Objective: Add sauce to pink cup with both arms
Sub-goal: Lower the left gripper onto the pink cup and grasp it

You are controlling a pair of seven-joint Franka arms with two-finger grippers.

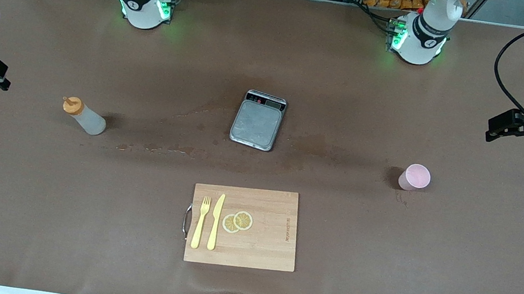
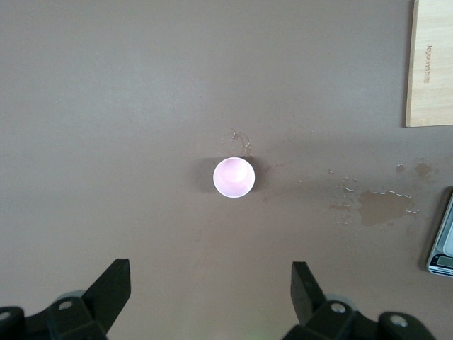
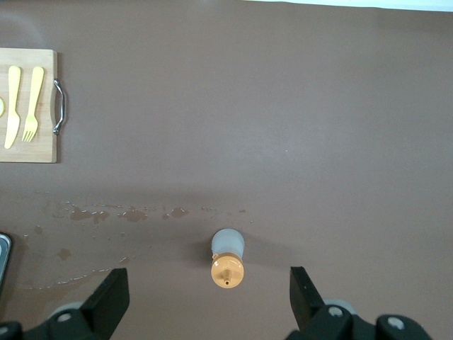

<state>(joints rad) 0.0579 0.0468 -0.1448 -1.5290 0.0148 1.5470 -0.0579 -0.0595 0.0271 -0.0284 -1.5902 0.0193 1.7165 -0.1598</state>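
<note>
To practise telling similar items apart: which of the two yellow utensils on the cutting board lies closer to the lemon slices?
The knife; the fork lies beside it, closer to the board's metal handle.

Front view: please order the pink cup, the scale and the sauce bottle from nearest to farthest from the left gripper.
From the left gripper:
1. Pink cup, at the left arm's end.
2. Scale, mid-table.
3. Sauce bottle, at the right arm's end.
</note>
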